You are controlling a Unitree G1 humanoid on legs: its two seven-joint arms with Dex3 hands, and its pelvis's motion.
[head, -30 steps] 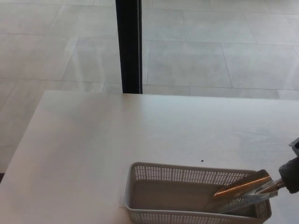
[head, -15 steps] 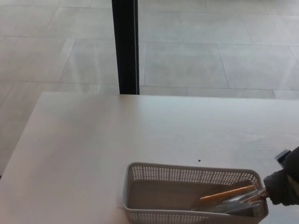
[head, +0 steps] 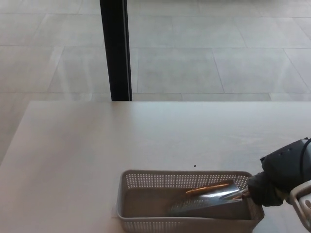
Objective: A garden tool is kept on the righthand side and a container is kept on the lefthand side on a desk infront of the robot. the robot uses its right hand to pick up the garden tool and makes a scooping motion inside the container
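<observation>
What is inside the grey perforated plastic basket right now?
Only the metal trowel blade, held by the right hand at the grey perforated plastic basket. The floor beneath the blade is hidden.

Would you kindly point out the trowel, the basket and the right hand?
trowel (head: 206, 204), head view, middle of its metal blade.
basket (head: 160, 180), head view, perforated far wall.
right hand (head: 277, 177), head view, middle of the black hand.

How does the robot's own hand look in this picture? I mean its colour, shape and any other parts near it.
Only the right hand shows, at the right edge. It is black and matte, bulky and rounded, with a thick dark casing behind it toward the wrist. A pale grey or white curved part sits just below it at the picture's edge. A dark cable curves over the casing, but no markings can be made out. The left hand is not in view.
</observation>
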